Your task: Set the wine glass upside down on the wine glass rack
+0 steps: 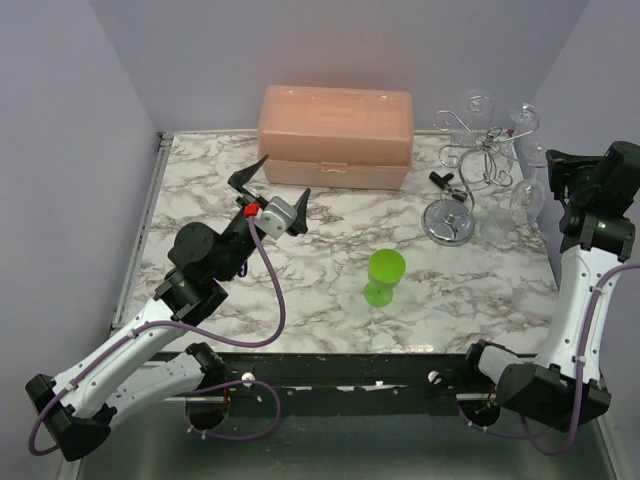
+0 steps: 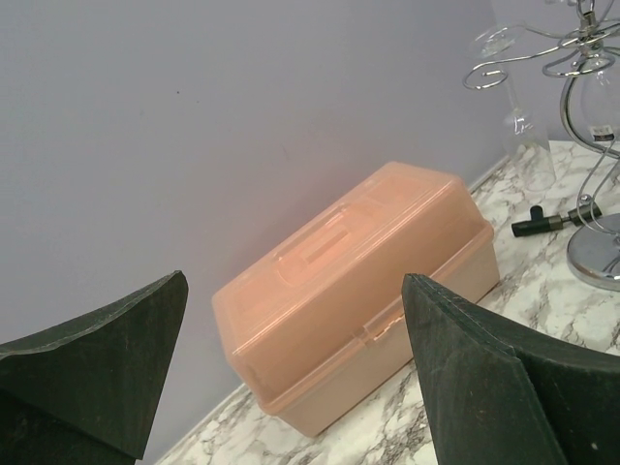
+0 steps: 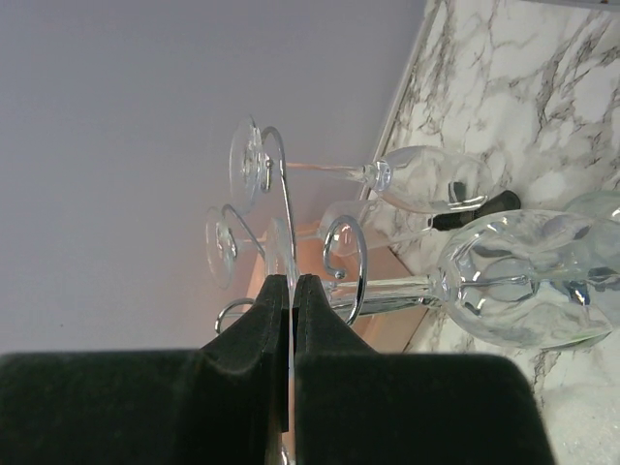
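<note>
Right gripper [image 3: 289,283] with fingers pressed together, just beside the wine glass rack [image 1: 449,222] at far right; three clear glasses [image 3: 417,179], perhaps four, hang upside down there. Left gripper [image 2: 293,279] released, facing one pink box [image 1: 335,135]. One green wine glass [image 1: 385,277] stands upright mid-table.

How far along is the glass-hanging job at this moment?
Done: at least two clear glasses already hang upside down on the wine glass rack. In hand: the right gripper is shut, apparently on the foot of another wine glass whose stem lies in a rack loop. Left: releasing it and backing away. A green goblet stands upright, untouched; the left gripper is open and holds nothing.
</note>
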You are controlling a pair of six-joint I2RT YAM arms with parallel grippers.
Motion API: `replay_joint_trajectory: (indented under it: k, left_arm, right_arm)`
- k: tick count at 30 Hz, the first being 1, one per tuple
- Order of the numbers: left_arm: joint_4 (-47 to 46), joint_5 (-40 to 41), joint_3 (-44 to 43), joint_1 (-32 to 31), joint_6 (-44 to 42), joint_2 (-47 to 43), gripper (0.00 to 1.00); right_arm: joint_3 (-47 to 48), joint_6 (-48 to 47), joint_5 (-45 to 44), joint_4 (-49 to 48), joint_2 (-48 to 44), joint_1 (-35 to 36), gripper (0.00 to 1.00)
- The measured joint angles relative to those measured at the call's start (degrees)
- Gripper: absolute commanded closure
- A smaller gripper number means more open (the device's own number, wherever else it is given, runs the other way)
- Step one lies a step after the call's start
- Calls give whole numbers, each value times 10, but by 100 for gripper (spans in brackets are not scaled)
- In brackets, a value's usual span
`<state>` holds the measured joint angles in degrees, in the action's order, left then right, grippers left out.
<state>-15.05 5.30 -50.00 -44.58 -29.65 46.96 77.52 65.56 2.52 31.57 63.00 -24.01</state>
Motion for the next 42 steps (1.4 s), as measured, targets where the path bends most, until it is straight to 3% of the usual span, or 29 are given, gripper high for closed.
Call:
replay_joint_trajectory:
  k: [28, 37, 42]
  left_arm:
    - [-3, -2, 0, 0, 14, 3, 5]
    - [-3, -2, 0, 0, 16, 10, 5]
    - [-3, -2, 0, 0, 20, 8, 5]
  right_arm:
    - [0, 9, -29, -27, 24, -5, 96]
    - [-7, 5, -10, -50, 50, -5, 85]
    - [-8, 0, -7, -54, 52, -5, 74]
